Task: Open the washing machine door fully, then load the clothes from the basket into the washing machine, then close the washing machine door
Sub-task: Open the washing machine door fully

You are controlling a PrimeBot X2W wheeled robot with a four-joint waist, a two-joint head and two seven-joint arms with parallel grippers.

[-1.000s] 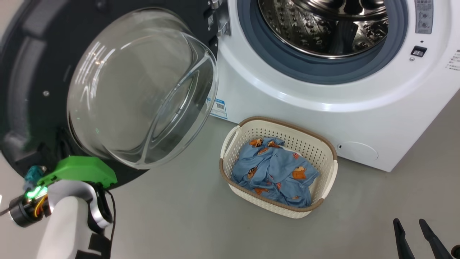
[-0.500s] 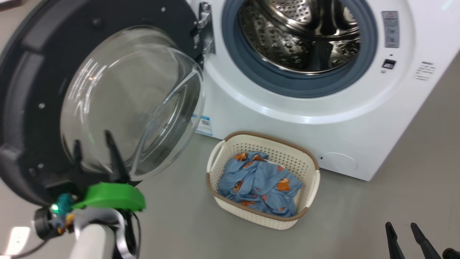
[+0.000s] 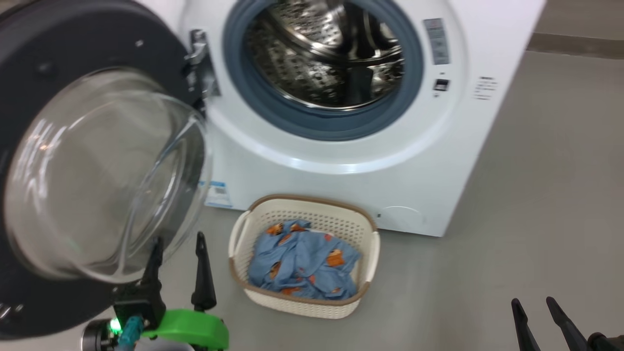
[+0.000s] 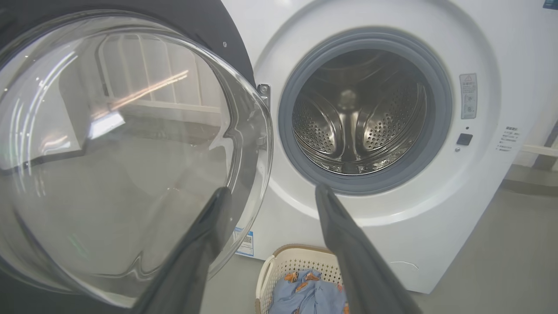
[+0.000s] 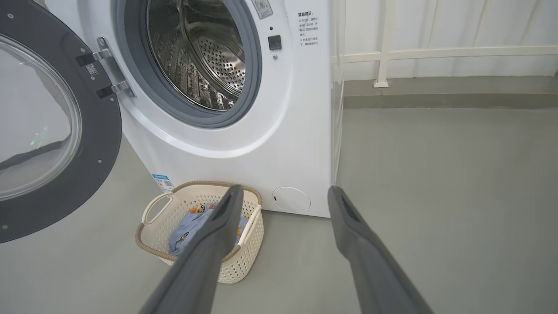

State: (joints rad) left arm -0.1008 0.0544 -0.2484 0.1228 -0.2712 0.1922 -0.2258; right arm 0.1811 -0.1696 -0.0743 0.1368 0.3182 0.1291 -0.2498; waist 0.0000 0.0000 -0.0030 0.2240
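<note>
Nearby — bulging glass door (image 3: 97, 170), perforated basket (image 3: 292, 303)

The washing machine door (image 3: 73, 29) runs off the head view's left edge; the basket (image 4: 283, 270) off the left wrist view's bottom

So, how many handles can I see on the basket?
2. In the head view, one white handle is at the left end of the basket, the other at its right end. None seems hidden.

No wording is legible: the washing machine (image 3: 414, 185) carries a blue label sticker (image 3: 218, 193), a grey warning-triangle sticker (image 4: 468, 96) and small blurred print (image 5: 306, 29).
</note>
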